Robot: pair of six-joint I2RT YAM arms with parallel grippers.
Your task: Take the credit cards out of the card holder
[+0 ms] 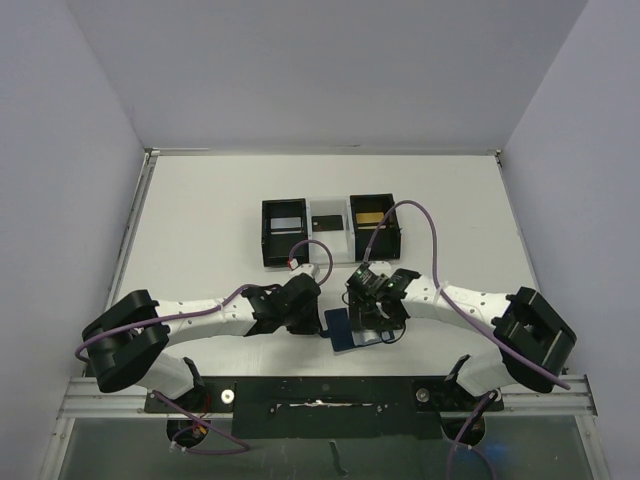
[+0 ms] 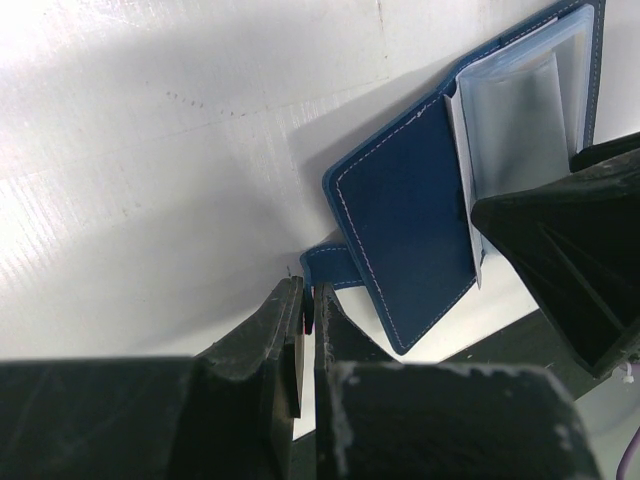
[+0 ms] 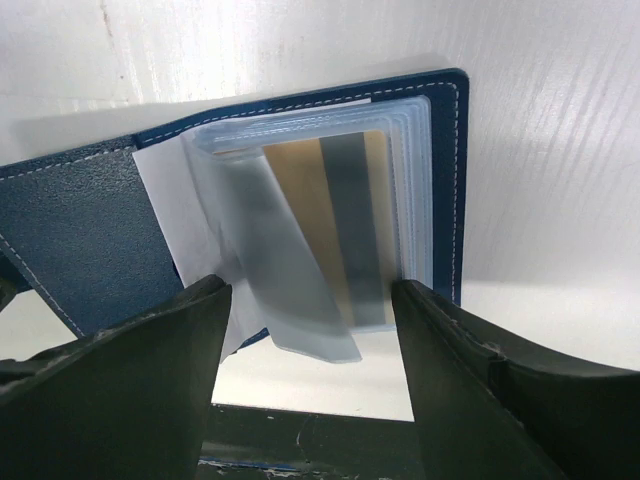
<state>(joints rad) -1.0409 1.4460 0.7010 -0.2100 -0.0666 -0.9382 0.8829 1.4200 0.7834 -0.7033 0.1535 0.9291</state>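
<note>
Up close, the right wrist view shows what the overhead one cannot. The right gripper (image 3: pixel 310 295) stands wide open with nothing in its hold, one finger on each side of the fanned clear sleeves (image 3: pixel 300 320) of the card holder (image 3: pixel 80 240). Just ahead of its tips, a gold credit card (image 3: pixel 300 200) with a dark stripe sits in a sleeve, its long axis running away from the gripper and leaning slightly left. The left wrist view shows the holder's navy cover (image 2: pixel 400 220) from the other side. Its strap tab (image 2: pixel 328 264) points back at the left gripper (image 2: pixel 308 295), whose jaws are pressed almost together. I cannot tell whether they pinch the tab's end. Only from above is the holder (image 1: pixel 345 330) seen lying open on the table (image 1: pixel 200 200) between both grippers, with the black boxes (image 1: pixel 285 232) well beyond them.
</note>
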